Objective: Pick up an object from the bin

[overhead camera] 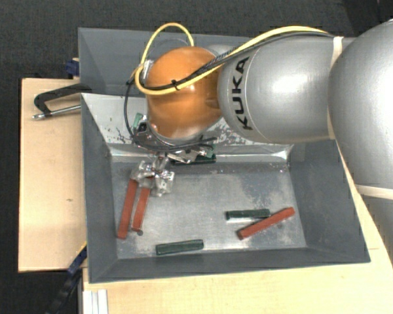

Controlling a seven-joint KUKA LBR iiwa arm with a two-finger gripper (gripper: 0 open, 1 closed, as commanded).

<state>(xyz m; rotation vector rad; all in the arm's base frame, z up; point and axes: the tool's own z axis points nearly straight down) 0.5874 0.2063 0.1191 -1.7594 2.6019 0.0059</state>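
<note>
Your gripper (154, 177) sits at the upper ends of two red sticks (127, 208); you can't tell whether it's closed.

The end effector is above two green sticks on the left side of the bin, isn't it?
Not quite: the colour is wrong. In the camera view, the end effector is above two red sticks on the left side of the bin. The green sticks lie elsewhere, one near the front wall and one on the right.

You have a dark green stick (179, 246) low in view; rightward, a shorter green stick (247, 214) beside a red stick (266, 223).
</note>
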